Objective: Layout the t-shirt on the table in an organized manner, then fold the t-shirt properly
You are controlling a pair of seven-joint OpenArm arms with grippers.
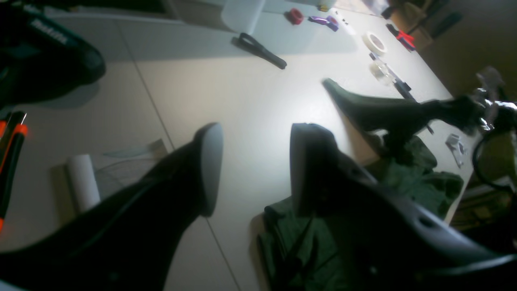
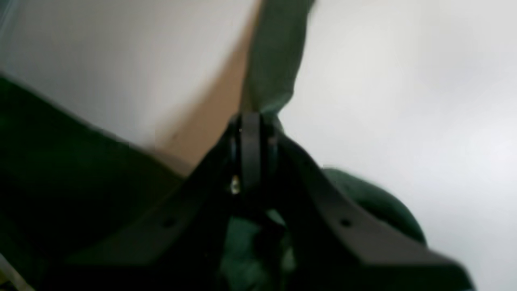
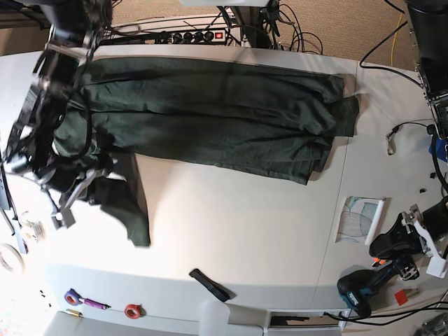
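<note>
The dark green t-shirt lies spread lengthwise along the far side of the table. At the table's left end my right gripper is shut on a piece of the t-shirt; the closed fingertips pinch the cloth. A strip of cloth trails from that grip down onto the table. My left gripper hangs open above bare table, nothing between its fingers. Crumpled t-shirt lies off to its left and farther back. The left gripper itself is at the right edge of the base view.
A black tool lies near the front edge, with red tape and a purple item to its left. A tape roll sits at the far left. A drill and a paper sheet are on the right.
</note>
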